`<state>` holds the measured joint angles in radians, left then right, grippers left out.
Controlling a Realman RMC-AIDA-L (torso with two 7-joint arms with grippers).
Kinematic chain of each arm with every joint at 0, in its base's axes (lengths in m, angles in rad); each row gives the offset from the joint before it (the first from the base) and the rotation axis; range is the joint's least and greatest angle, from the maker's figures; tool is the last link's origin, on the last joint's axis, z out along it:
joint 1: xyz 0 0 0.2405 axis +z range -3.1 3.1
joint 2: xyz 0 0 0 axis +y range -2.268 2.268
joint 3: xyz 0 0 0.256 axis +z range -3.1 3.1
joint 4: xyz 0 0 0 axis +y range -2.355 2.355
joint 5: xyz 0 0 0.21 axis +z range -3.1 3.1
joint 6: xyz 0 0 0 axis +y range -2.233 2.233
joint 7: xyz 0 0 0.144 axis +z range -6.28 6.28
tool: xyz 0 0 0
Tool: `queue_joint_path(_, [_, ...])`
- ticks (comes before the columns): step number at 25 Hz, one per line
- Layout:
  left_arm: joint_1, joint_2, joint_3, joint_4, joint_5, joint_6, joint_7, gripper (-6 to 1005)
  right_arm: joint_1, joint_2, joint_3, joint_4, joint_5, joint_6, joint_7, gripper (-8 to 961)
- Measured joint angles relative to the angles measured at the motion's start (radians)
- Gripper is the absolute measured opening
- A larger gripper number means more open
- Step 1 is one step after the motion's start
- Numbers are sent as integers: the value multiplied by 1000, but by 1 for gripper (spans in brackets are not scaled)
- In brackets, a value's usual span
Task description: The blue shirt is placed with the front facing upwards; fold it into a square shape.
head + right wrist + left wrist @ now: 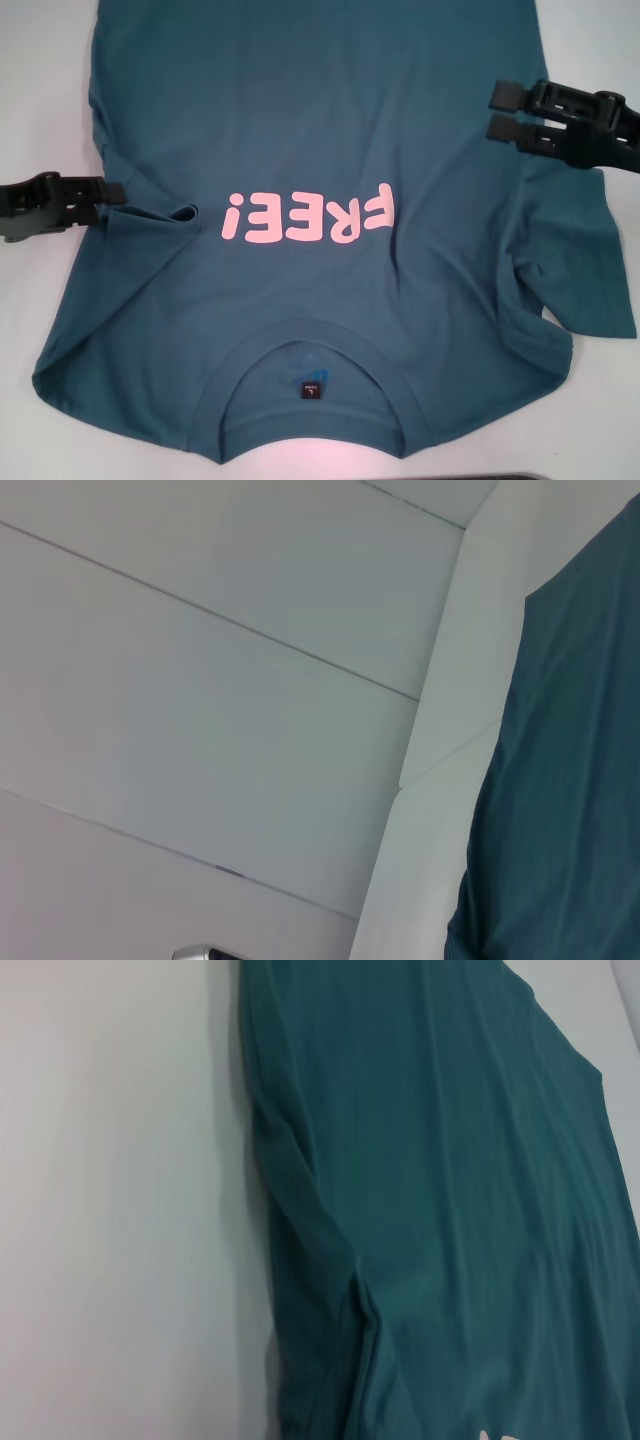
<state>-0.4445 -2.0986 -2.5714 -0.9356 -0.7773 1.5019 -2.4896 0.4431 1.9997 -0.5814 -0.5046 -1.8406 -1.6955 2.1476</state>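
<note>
One large blue shirt [330,130] filled most of the head view, lying front up on a white table [40,70], its ribbed round collar [310,425] at the lower centre and the body running off the top edge. Its cotton looked soft and matte, mostly flat, with creases gathered at mid-left and a rumpled sleeve [585,270] spread out at the right. The pink "FREE!" print [310,215] read upside down across the middle; a small dark neck label [311,390] sat inside the collar.

The left gripper [112,195] sat at the left edge of the frame, its black fingers partly open at the shirt's side edge, the cloth bunching there. The right gripper [492,110] hovered at the upper right with jaws parted, holding nothing.

To fold the side in well, I judged the right should grip the opposite edge level with the left, keeping the cloth taut and the fold line straight.
</note>
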Motion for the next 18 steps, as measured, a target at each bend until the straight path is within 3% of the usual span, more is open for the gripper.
queue_joint_path(11, [-3, -12, 46, 12, -3, -33, 53, 572, -1, -1, 0, 0, -5, -1, -2, 851])
queue_joint_path(18, [-17, 1, 51, 15, 3, 175, 25, 572, -1, -3, 0, 0, -5, -1, 1, 851])
